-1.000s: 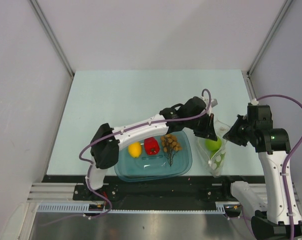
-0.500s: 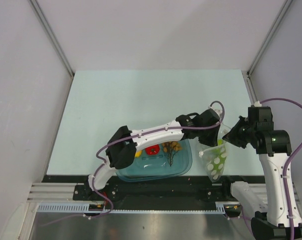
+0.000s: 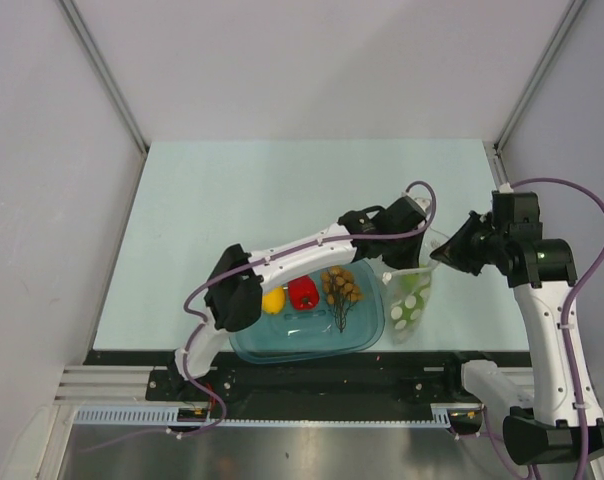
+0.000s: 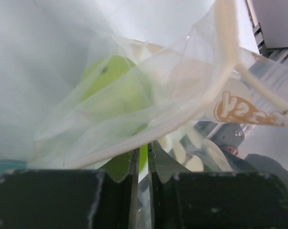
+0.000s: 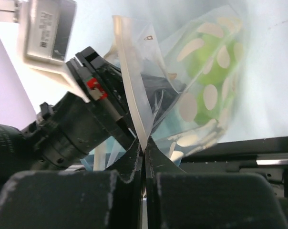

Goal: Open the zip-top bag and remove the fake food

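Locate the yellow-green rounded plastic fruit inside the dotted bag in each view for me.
Top external: yellow-green rounded plastic fruit, right of centre.
Left wrist: left of centre, behind film.
Right wrist: upper right, behind white dots.
Shared landmark: the clear white-dotted plastic bag around it.

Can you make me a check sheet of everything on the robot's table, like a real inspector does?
Surface: pale green table, no spills seen.
Job's things: zip-top bag held by the right arm, green fruit inside; lemon, red pepper and bunch of orange-brown balls lie in the teal tub.
Clutter: nothing seen.
Grippers: left gripper jaws close together in the bag's mouth; right gripper jaws shut on the bag's zip edge.
Cables: a purple cable loops over the left arm, another over the right.
Surroundings: plain walls, metal posts.
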